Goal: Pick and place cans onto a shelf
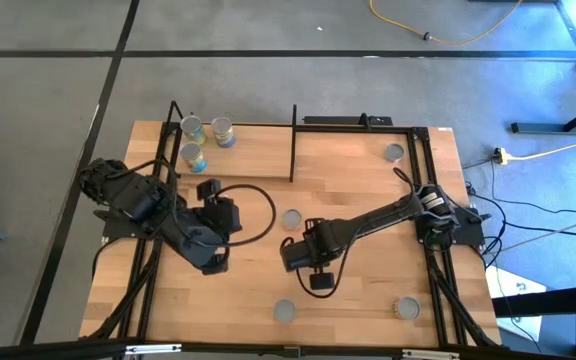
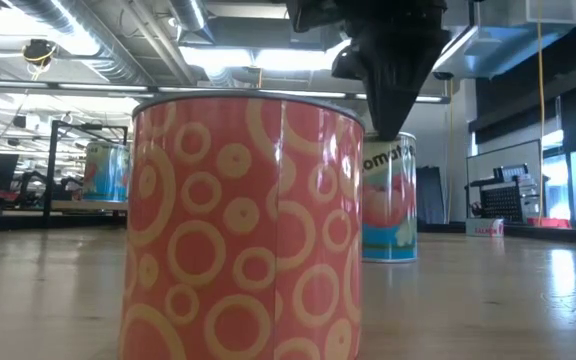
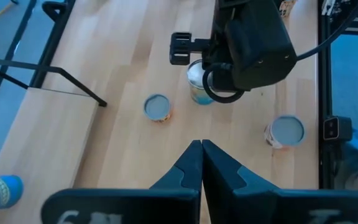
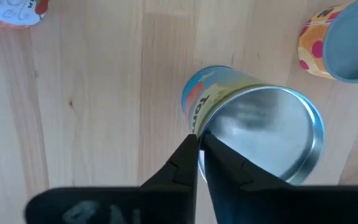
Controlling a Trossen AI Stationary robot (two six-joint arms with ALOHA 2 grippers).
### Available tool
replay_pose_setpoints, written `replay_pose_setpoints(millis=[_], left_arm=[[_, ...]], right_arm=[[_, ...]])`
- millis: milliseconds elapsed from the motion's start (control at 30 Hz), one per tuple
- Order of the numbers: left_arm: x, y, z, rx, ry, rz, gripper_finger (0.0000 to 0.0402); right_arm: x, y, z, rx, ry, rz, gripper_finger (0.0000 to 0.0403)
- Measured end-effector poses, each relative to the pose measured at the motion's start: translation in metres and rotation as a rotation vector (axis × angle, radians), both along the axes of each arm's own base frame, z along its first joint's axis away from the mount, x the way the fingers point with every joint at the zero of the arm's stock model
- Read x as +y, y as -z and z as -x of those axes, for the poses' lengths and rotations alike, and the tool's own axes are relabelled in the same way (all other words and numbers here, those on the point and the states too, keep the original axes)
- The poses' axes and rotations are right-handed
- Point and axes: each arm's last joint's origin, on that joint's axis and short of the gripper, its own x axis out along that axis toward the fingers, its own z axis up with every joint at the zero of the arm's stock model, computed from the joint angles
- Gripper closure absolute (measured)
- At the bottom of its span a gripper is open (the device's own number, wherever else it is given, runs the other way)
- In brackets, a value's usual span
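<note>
Wooden table (image 1: pixel 368 190) lies mostly bare; right end effector (image 4: pixel 199 140), fingers seemingly together, sits over tomato can's (image 4: pixel 253 130) rim.

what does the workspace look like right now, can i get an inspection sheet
surface: wooden tabletop, bare wood between the cans
job's things: three cans upright on the shelf; four loose cans spread over the table; a blue tomato can upright under the right gripper
clutter: nothing seen
grippers: left gripper above the table's left half, fingers shut, empty; right gripper at the tomato can's rim
cables: black cable looping over the table by the left arm; yellow cable on the floor
surroundings: grey floor around the table; part of a person seen beyond the table
</note>
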Motion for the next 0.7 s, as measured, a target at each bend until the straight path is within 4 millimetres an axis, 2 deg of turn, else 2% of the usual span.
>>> replay_pose_setpoints(millis=[200, 300, 433, 700], left_arm=[[-0.001, 0.000, 0.000, 0.009, 0.011, 0.014, 0.0401], [-0.001, 0.001, 0.000, 0.021, 0.029, 0.025, 0.0401], [-0.001, 0.001, 0.000, 0.044, 0.090, 0.015, 0.0401], [-0.002, 0.001, 0.000, 0.062, 0.145, 0.004, 0.0401]], right_arm=[[0.002, -0.004, -0.001, -0.001, -0.010, -0.001, 0.0335], [0.005, -0.017, -0.001, -0.017, -0.016, -0.012, 0.0321], [0.009, -0.044, 0.000, -0.020, -0.052, -0.079, 0.0316], [0.015, -0.118, 0.017, -0.111, -0.086, -0.112, 0.0315]])
